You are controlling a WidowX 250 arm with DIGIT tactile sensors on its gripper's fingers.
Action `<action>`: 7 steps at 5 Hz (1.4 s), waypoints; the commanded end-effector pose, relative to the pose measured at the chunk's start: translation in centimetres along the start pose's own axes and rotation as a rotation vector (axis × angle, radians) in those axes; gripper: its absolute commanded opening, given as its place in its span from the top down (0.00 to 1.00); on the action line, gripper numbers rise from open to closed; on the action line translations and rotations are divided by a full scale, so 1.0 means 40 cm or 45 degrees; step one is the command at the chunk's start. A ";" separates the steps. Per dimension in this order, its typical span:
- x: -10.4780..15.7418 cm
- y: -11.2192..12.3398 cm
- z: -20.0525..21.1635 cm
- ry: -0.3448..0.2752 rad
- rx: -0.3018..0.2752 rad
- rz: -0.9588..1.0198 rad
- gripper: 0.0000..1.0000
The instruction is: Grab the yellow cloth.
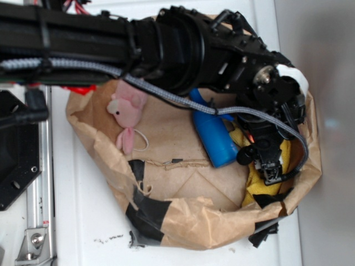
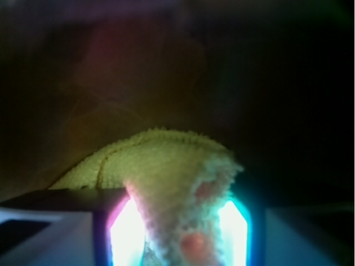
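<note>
Wrist view, nearest: end effector (image 2: 180,233) is closed on the yellow cloth (image 2: 166,166). A fold of the coarse weave is pinched between the two lit fingertips (image 2: 233,233) and bunches up into a peak just beyond them. Background past the cloth is dark; nothing readable there.

Exterior view: end effector (image 1: 272,166) is down inside the brown paper bag (image 1: 183,216), at its right end, with yellow cloth (image 1: 258,185) showing under and around it. Blue bottle (image 1: 213,136) lies just beside, towards the middle. Pink plush toy (image 1: 127,111) is well apart at the far left of the bag. Bag sits on the white worktop (image 1: 89,221).

Judgement: grasp looks made. Cannot tell whether the cloth is clear of the bag floor; what is left, if anything, is lifting it.
</note>
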State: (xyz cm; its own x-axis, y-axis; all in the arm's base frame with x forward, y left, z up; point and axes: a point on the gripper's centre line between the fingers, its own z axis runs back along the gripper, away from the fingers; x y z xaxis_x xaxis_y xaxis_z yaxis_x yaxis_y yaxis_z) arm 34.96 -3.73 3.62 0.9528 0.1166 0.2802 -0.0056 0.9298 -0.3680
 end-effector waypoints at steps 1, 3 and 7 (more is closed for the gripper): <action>-0.012 -0.048 0.048 -0.059 -0.047 -0.162 1.00; -0.054 -0.031 0.206 -0.115 0.049 -0.300 1.00; -0.053 -0.090 0.576 0.441 0.603 -0.269 1.00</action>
State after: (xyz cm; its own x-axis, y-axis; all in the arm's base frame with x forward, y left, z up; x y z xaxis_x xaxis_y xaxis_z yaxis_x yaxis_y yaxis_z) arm 25.35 1.41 22.65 0.9879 -0.1260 -0.0902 0.1358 0.9844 0.1116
